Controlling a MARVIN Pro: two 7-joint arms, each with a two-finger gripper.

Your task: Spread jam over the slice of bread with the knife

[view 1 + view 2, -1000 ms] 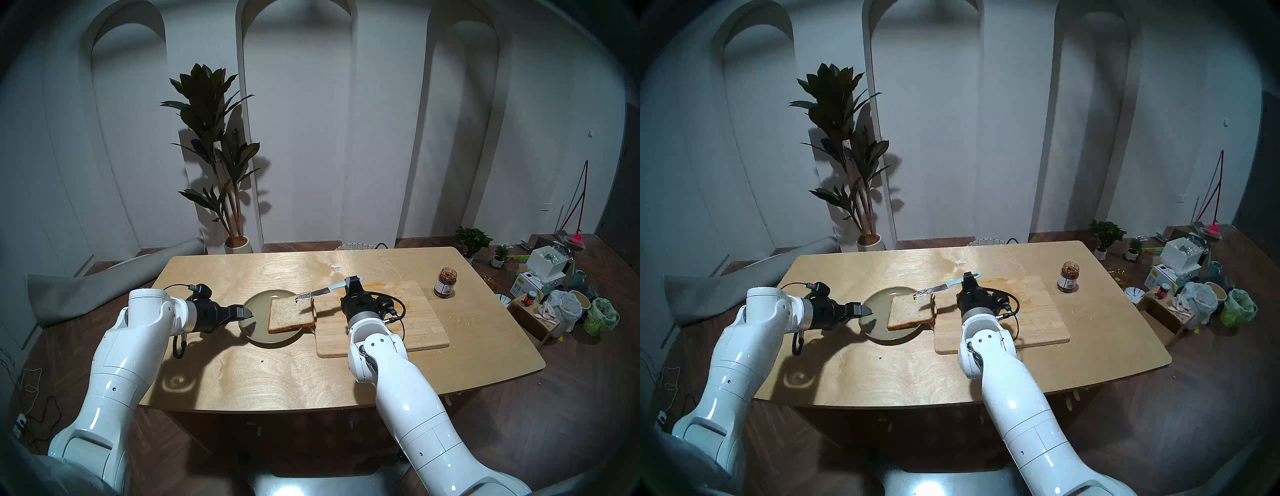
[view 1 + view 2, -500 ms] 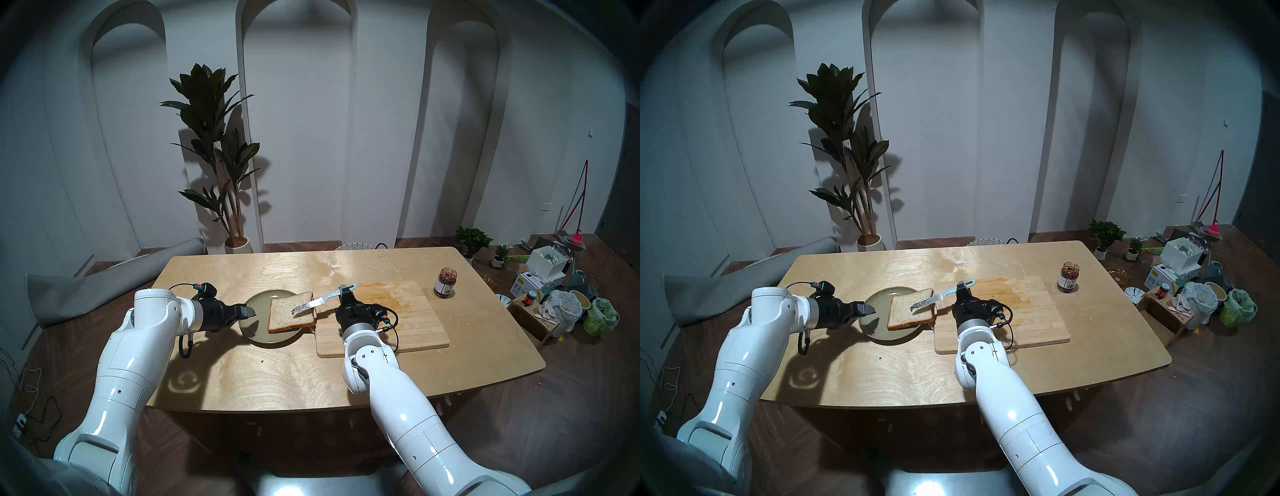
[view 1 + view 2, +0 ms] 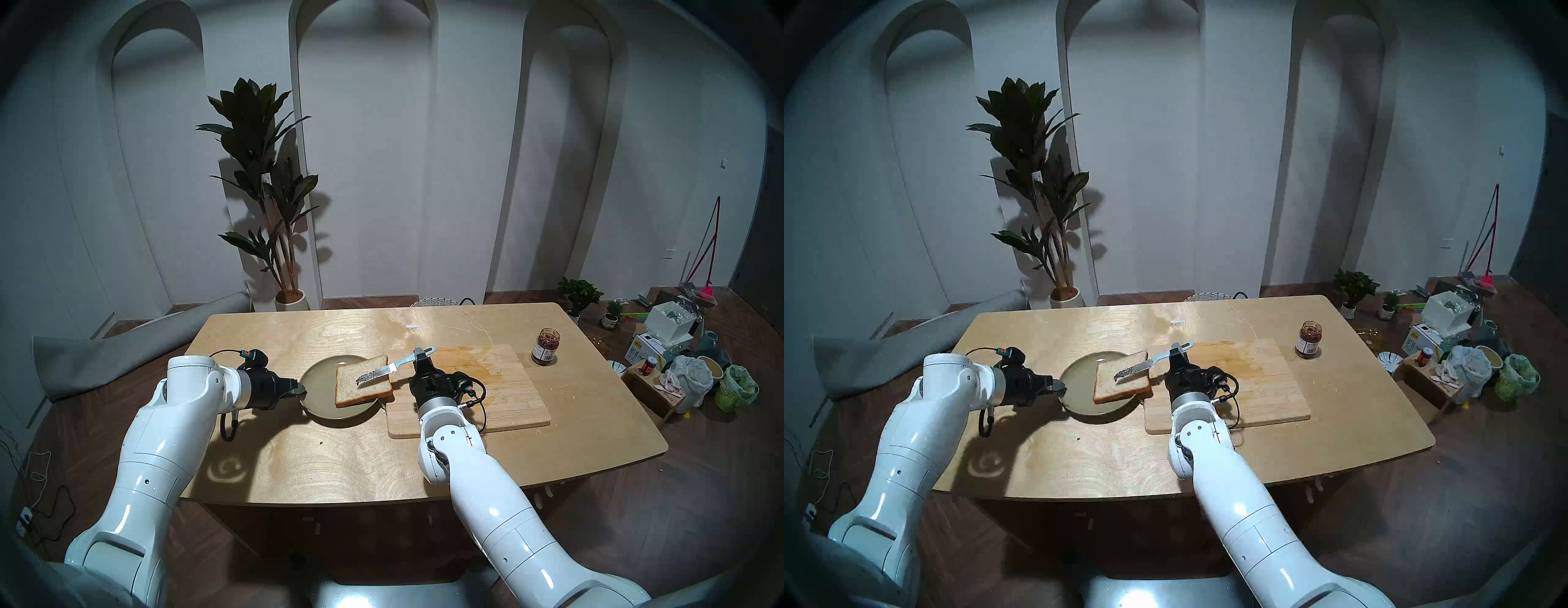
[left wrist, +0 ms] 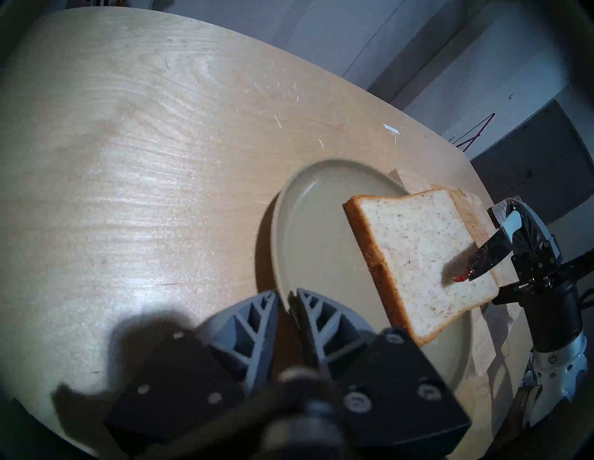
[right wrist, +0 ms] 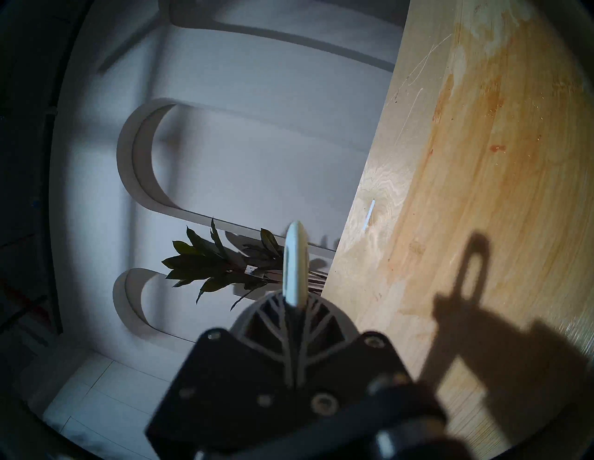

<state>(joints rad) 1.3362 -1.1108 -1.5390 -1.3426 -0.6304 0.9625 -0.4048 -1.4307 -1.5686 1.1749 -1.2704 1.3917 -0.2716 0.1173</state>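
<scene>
Plate (image 4: 321,257), pale green, round: near rim pinched between closed fingers of left gripper (image 4: 291,297).
Slice of bread (image 3: 362,381): lay on plate, tilted, far edge overhanging toward cutting board (image 3: 500,382).
Knife (image 3: 384,371): handle clamped in closed right gripper (image 3: 421,356); blade reached over slice, red jam (image 4: 460,278) at tip, touching or just above crumb.
Jam jar (image 3: 545,346): stood open, well apart, at table's (image 3: 297,458) right end.
Risks judged: slice likely to slide or tip off rim under blade pressure, being unsupported on one side; soft crumb liable to tear under pointed tip; plate liable to shift if rim pinch slipped; jam blob small, coverage probably thin.
</scene>
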